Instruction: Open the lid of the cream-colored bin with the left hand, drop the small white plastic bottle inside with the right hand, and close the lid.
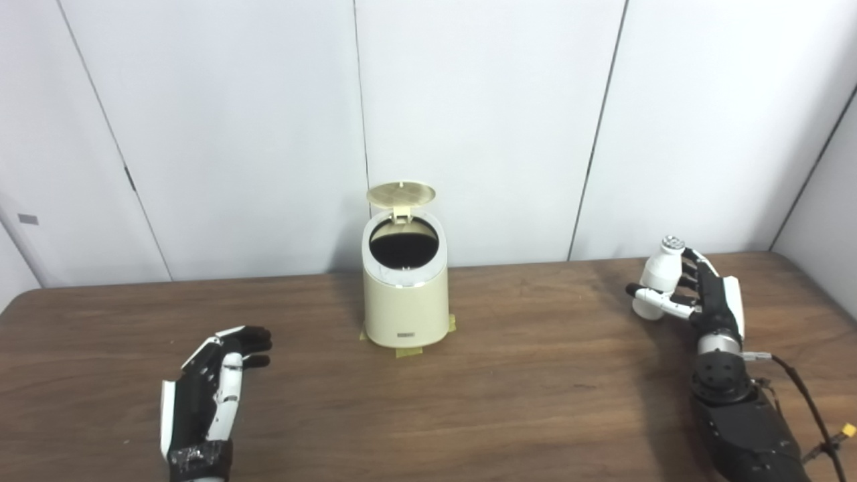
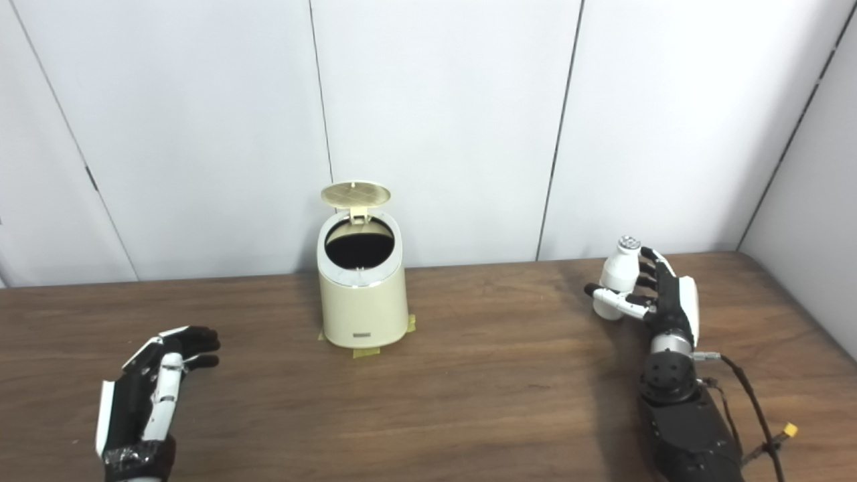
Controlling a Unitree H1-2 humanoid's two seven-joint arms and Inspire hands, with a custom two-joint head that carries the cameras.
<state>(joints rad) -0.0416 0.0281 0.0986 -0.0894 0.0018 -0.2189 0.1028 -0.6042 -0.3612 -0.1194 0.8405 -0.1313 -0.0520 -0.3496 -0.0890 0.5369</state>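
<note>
On your worktop (image 1: 535, 402), the cream-colored bin (image 1: 406, 301) stands upright at centre back, its lid (image 1: 400, 193) tipped up behind the mouth. Your right hand (image 1: 710, 298) has its fingers (image 1: 659, 296) still open around the small white bottle (image 1: 656, 281), upright, cap up, far right. Your left hand (image 1: 214, 381) hovers empty, fingers together and partly curled.

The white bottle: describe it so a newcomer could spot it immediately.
On the brown table, look to the right side, away from the cream bin at centre. The small white bottle with a silvery cap is upright on the table between the right hand's open fingers, not yet held.
</note>
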